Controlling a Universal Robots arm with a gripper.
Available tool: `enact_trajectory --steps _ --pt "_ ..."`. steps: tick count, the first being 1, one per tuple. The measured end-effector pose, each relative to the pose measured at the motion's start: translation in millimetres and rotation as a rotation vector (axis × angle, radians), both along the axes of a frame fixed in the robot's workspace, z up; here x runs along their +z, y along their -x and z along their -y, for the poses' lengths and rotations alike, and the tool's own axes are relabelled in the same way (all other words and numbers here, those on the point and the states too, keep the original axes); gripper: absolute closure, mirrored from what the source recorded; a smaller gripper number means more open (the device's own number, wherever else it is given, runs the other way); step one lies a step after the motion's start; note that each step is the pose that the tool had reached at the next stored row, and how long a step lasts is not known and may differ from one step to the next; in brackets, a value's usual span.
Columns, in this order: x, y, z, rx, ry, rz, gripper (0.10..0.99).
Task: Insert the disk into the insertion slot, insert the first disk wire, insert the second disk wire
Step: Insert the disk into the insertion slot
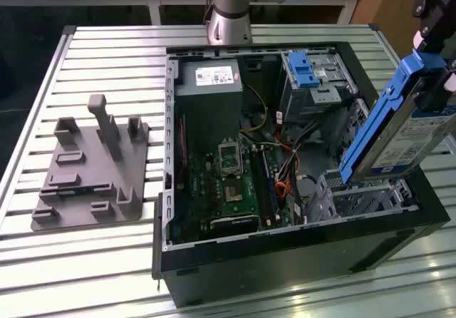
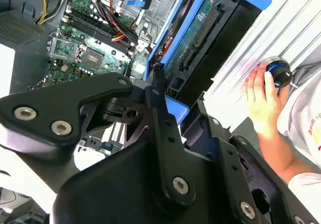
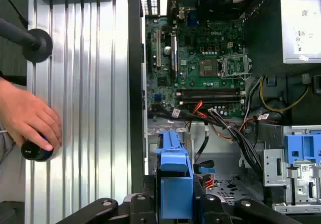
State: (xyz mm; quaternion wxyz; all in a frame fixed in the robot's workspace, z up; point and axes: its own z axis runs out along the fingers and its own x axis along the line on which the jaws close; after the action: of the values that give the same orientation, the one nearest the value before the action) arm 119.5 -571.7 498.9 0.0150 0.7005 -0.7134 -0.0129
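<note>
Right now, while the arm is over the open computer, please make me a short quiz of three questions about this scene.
1. The gripper is shut on: A the blue-framed hard drive; B an orange cable; C nothing.
2. True or false: the hard drive hangs tilted over the grey perforated drive cage, not yet inside it.
3. What stands on the table at the exterior view's left of the computer case?
Key: 1 A; 2 true; 3 a grey fixture plate.

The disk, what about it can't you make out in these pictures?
- The disk, label print: exterior view, too small to read.
- Its upper end: exterior view, behind the hand and cut off by the picture's edge.
- The insertion slot, its inside: exterior view, partly behind the disk.
</note>
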Motion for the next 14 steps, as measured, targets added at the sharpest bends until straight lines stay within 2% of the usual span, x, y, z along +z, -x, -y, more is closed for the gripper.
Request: enact_trajectory --steps 14 --pt "-0.1 0.0 -0.6 0.0 -0.001 0.0002 0.722"
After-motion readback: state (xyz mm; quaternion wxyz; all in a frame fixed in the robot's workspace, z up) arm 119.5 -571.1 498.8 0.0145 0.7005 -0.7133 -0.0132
